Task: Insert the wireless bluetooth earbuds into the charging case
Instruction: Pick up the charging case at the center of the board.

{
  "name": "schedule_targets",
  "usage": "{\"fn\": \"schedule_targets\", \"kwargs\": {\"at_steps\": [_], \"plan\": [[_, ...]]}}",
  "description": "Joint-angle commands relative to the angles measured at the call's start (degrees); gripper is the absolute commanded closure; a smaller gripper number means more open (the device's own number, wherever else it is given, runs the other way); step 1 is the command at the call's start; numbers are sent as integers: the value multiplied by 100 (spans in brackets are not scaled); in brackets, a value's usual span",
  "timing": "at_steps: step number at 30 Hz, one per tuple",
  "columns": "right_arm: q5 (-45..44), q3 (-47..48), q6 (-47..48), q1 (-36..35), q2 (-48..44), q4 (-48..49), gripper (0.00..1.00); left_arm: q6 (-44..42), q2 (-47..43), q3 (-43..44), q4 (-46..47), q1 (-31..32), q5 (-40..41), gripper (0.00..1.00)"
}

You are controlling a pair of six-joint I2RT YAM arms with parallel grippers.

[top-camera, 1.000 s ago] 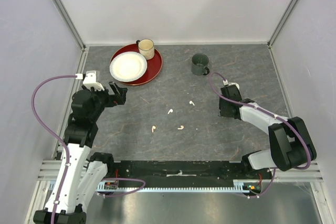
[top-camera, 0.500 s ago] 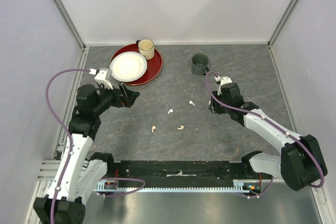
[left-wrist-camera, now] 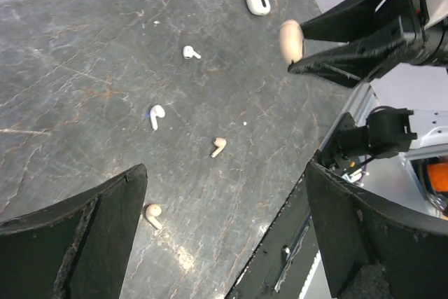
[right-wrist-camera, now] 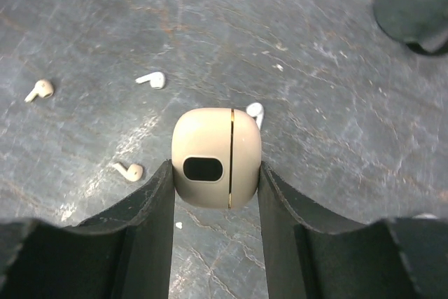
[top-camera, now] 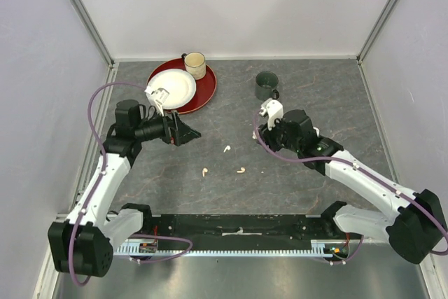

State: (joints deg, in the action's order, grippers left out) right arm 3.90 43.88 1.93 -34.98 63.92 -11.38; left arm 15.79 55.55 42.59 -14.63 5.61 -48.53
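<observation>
1. Right gripper (right-wrist-camera: pixel 215 173): clamped on a pale peach, rounded plastic charging case (right-wrist-camera: pixel 203 138). One finger presses each flank. The case shows a dark oval recess and a thin gold seam, and no gap shows at the seam. It is held over the middle of the dark grey stone-patterned table (top-camera: pixel 329 96).

2. Left gripper (top-camera: pixel 187 133): jaws spread wide, nothing between them. It sits left of centre and points toward the loose earbuds.

3. Earbuds: four small stemmed plastic pieces, all lying loose on the table and none in the case.
- First white earbud (right-wrist-camera: pixel 255 110): just beside the held case and partly hidden behind it in the right wrist view.
- Second white earbud (top-camera: pixel 227 148): near the first, toward the left arm.
- First pale peach earbud (top-camera: pixel 241 170): nearer the arm bases.
- Second pale peach earbud (top-camera: pixel 204 171): level with the first peach one, further left.
- All four lie apart from one another, between the two grippers.

4. Other items:
- A small white rounded object with a dark slot (left-wrist-camera: pixel 257 3) lies on the table beyond the right gripper in the left wrist view. It looks like a second charging case.
- A round dark red tray (top-camera: pixel 207 92) stands at the far left. It carries a white round plate (top-camera: pixel 171 89) and a cream ceramic mug (top-camera: pixel 194 65).
- A dark green mug (top-camera: pixel 267 85) stands alone at the far centre-right.
</observation>
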Motion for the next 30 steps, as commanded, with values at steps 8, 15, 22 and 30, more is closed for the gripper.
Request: {"fn": "schedule_targets", "kwargs": {"at_steps": [8,15,22,30], "plan": [[180,7,1731,-993,-380,505,100,73,1018,1014,215,1741,519,0],[673,-125,1933,-1169,-609,672,100,143,1572,1146,408,2260,723,3],[682,-187,1907,-1300,-556,707,100,521,1792,1164,944,2498,828,7],[533,-292,1819,-1397,-539,1006,100,732,2135,1182,1138,2718,793,12]]}}
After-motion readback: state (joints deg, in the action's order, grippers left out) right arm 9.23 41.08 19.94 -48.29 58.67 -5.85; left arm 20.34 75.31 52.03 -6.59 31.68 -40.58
